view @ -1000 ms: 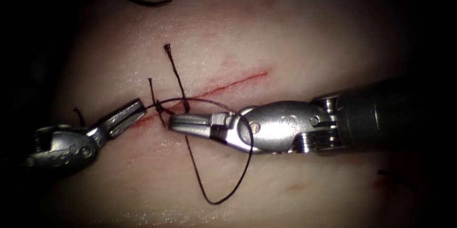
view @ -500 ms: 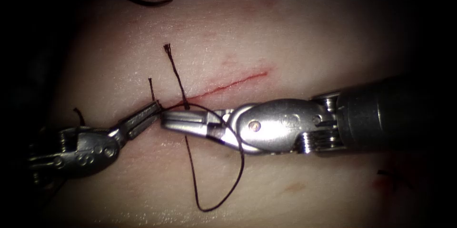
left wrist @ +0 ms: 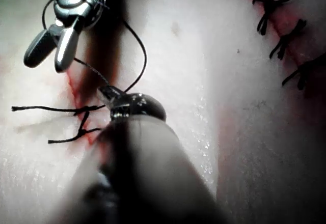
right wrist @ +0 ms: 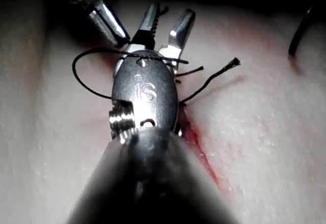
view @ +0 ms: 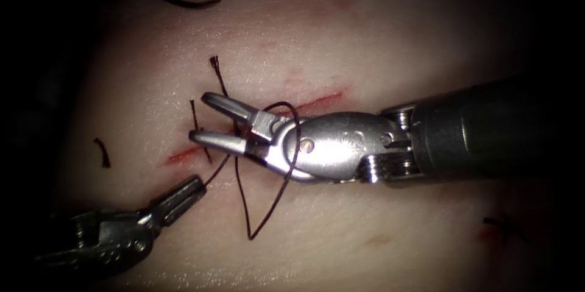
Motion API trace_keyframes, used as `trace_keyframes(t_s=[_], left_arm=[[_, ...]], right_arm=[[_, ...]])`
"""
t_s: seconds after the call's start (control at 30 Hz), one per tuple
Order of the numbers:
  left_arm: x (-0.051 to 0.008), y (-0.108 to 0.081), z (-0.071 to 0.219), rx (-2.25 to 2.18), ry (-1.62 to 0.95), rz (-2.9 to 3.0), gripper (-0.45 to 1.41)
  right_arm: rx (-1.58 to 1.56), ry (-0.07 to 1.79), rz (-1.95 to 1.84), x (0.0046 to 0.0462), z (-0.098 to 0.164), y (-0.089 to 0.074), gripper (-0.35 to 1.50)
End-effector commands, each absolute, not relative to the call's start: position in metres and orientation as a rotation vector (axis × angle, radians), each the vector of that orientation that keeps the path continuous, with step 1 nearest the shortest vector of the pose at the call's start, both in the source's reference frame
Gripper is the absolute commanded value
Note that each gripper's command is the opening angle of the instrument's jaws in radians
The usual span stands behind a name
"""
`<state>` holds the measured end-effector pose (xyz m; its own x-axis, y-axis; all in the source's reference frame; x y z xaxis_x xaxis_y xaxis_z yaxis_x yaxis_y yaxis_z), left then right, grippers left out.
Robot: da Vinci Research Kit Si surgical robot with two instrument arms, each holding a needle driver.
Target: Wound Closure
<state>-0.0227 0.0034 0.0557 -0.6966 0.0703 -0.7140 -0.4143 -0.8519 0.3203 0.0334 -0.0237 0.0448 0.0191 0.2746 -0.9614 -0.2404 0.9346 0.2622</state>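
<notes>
Your right arm's silver needle driver (view: 204,120) comes in from the right and lies over the thin red cut (view: 304,104) in the pale pork tissue (view: 378,36). Its two jaws stand wide apart and hold nothing; in the endoscope view the upper one points up and left, the lower one lies near the left end of the cut. The dark thin thread (view: 286,170) makes a loop around the neck of this tool, just behind the jaws, and hangs below it on the tissue.

Your left arm's dark metal needle driver (view: 192,187) lies below and left of the cut. Its jaws are closed on the thread, which goes from their tip up and right toward the knot at the cut. In the left wrist view you see the same grip (left wrist: 108,90).

Two short cut ends of thread (view: 216,72) stand up from the tissue above the knot. The curved dark needle (view: 180,0) lies free on the tissue, well apart from both tools, at the upper left in the endoscope view. It is not in the tissue and no tool holds it.
</notes>
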Motion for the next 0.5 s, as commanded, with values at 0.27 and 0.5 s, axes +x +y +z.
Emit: trace_keyframes(t_s=[0.27,0.5], left_arm=[[-0.0223,0.0036,0.0525,-1.064,0.724,2.613,-0.45],[-0.0214,0.0046,0.0505,-1.069,0.743,2.643,-0.45]], right_arm=[[0.052,1.365,0.350,0.0341,0.0470,-0.0248,0.83],[0.065,1.338,0.321,0.0344,0.0478,-0.0254,0.93]])
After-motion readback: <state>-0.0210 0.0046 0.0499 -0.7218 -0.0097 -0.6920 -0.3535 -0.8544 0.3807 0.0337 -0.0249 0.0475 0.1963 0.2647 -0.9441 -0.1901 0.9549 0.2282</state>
